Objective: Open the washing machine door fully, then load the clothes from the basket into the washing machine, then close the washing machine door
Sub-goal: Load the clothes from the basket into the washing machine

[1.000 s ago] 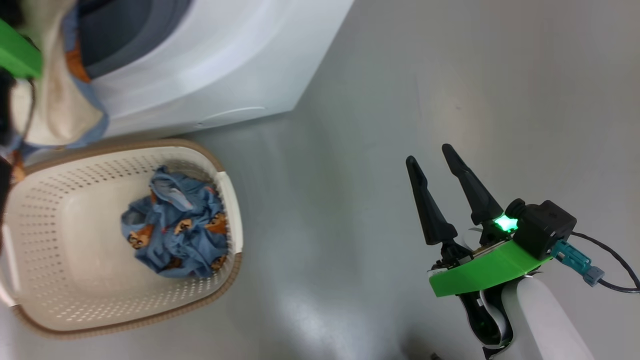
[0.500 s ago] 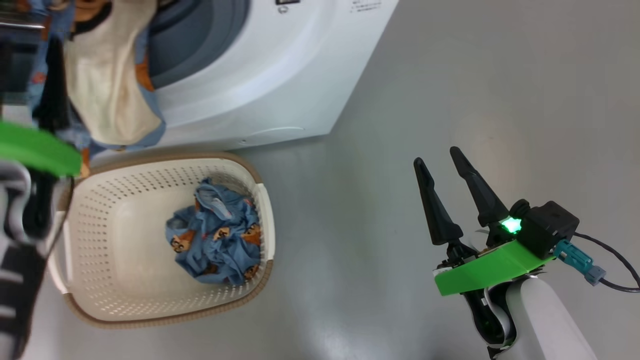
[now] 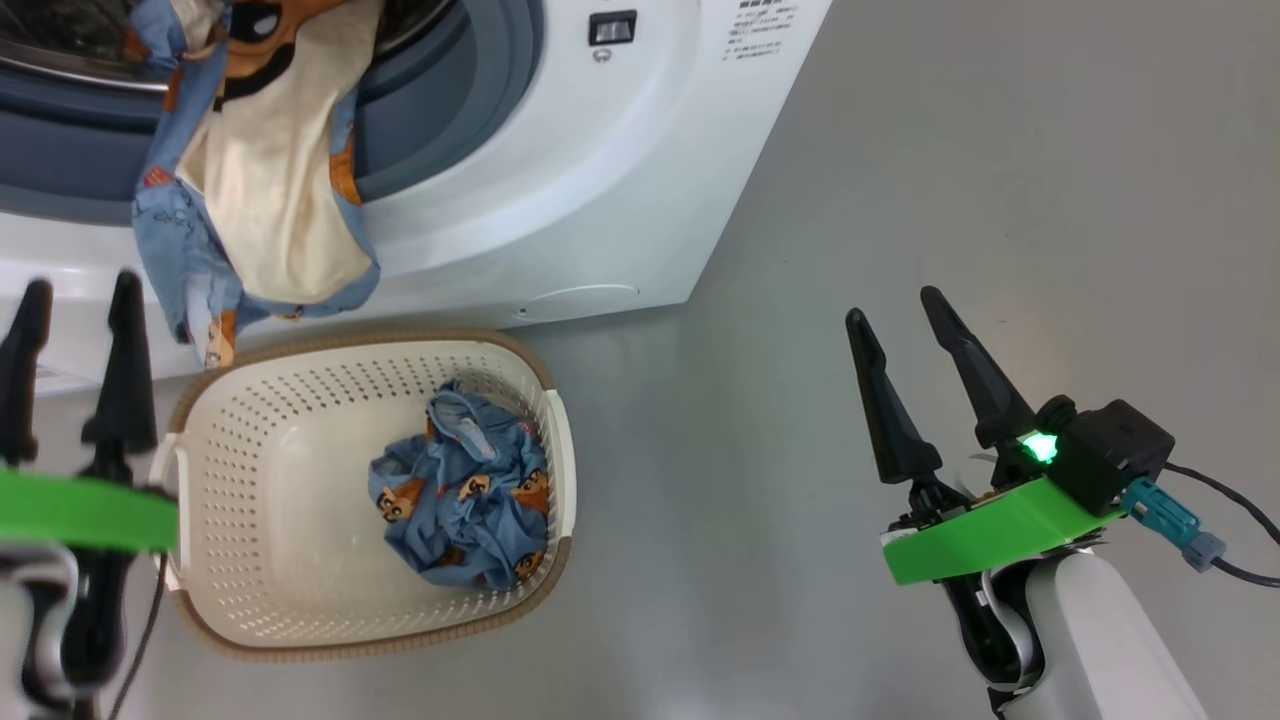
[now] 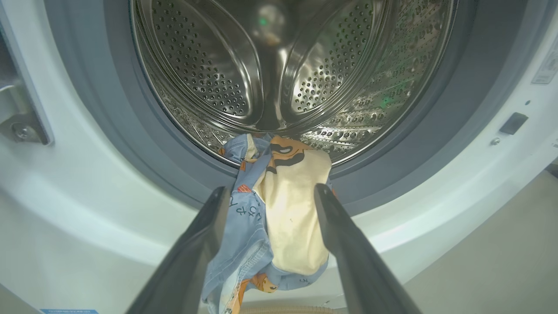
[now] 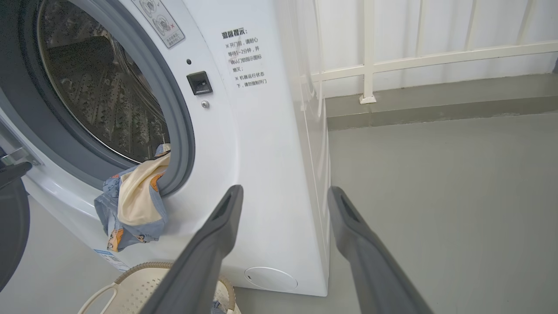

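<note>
Two empty, open tools — left tool (image 3: 80, 285) beside the basket (image 3: 380, 341), right tool (image 3: 892, 303) over bare floor (image 3: 1000, 150) — clothes (image 3: 270, 200) overhanging the gasket (image 3: 470, 110).

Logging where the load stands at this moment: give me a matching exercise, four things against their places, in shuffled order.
Things:
1. large-face garment
2. crumpled garment
3. right gripper
4. basket

Places:
A. on the floor in front of the washing machine
B. hanging out of the drum mouth
C. open, above bare floor
D. inside the basket

Pairs: 1-B, 2-D, 3-C, 4-A
</note>
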Robot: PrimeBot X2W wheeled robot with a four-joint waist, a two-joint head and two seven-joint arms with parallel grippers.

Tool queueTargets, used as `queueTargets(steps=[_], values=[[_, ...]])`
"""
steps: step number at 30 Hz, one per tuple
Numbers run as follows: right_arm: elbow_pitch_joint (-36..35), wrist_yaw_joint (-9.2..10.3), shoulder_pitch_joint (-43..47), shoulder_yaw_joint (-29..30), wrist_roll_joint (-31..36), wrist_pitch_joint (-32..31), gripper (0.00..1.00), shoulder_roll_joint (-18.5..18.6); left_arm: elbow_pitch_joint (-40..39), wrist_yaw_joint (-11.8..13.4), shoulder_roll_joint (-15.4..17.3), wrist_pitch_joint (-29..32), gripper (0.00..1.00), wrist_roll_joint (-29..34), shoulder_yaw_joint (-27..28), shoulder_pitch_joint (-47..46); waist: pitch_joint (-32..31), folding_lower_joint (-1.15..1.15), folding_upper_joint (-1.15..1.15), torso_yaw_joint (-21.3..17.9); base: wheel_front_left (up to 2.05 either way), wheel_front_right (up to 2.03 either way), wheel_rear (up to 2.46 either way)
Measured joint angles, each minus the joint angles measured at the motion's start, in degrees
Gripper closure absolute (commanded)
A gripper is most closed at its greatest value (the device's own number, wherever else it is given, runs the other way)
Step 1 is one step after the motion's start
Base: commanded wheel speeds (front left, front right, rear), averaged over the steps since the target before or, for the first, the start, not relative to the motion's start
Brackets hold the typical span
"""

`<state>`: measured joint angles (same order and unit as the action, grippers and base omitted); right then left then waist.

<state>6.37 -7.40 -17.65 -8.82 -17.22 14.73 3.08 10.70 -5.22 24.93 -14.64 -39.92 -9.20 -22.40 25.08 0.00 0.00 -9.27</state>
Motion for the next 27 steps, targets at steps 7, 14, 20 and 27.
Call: queueTargets(steps=[7, 14, 20, 27], values=[[-0.4, 0.0, 0.2, 1.0, 0.6, 0.0, 0.0, 0.0, -7.4, 0.8, -1.5, 0.0, 0.0, 4.0, 4.7, 9.9, -1.0, 0.0, 0.0, -0.3, 0.0, 0.0, 0.0], [-0.8, 0.0, 1.3, 2.0, 1.0, 0.0, 0.0, 0.0, -8.9, 0.9, -2.9, 0.0, 0.0, 5.8, 5.9, 13.9, -1.2, 0.0, 0.0, -0.1, 0.0, 0.0, 0.0], [-0.8, 0.0, 1.3, 2.1, 1.0, 0.0, 0.0, 0.0, -8.8, 0.9, -3.2, 0.0, 0.0, 6.4, 5.9, 14.0, -1.7, 0.0, 0.0, -0.3, 0.0, 0.0, 0.0], [-1.0, 0.0, 1.3, 2.0, 1.0, 0.0, 0.0, 0.0, -8.2, 1.0, -3.2, 0.1, 0.0, 6.7, 5.7, 13.9, -1.5, 0.0, 0.0, -0.8, 0.0, 0.0, 0.0]])
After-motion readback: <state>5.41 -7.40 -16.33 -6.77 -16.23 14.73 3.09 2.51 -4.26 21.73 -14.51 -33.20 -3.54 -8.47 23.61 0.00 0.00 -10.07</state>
